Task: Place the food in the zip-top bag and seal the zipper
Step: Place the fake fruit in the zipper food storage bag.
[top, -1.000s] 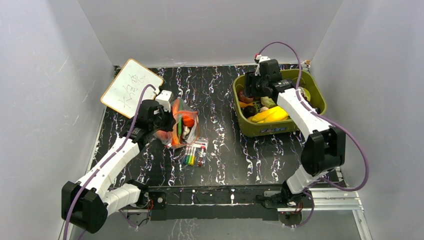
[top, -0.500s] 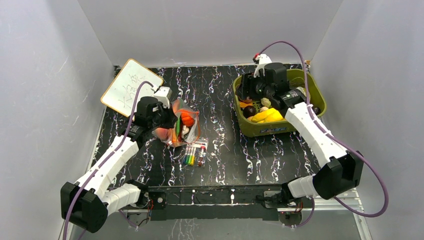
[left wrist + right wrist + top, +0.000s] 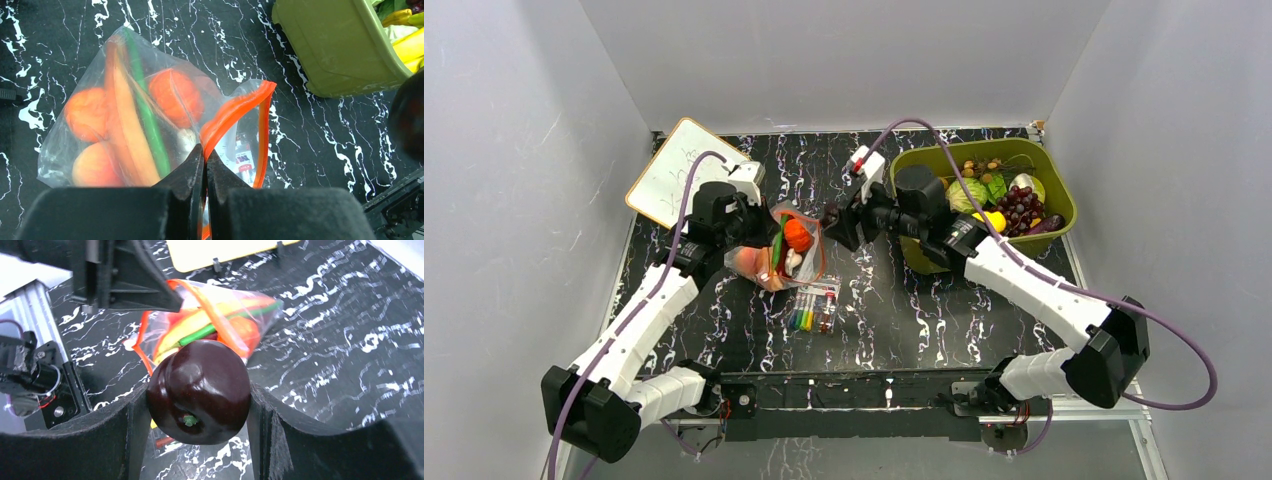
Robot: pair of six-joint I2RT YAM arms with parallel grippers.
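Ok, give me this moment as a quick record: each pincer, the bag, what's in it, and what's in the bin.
zip-top bag: mouth open, unsealed
left pincer: shut on the zipper at the bag's mouth
right pincer: shut on a dark purple fruit, near the bag's mouth
in bag: orange round pieces, a long orange piece, a green stalk
bin: holds grapes, leafy greens, yellow pieces
beside bag: marker pack

The right tool (image 3: 198,411) has carried a dark fruit (image 3: 200,387) from the bin (image 3: 330,47) toward the bag (image 3: 125,115).
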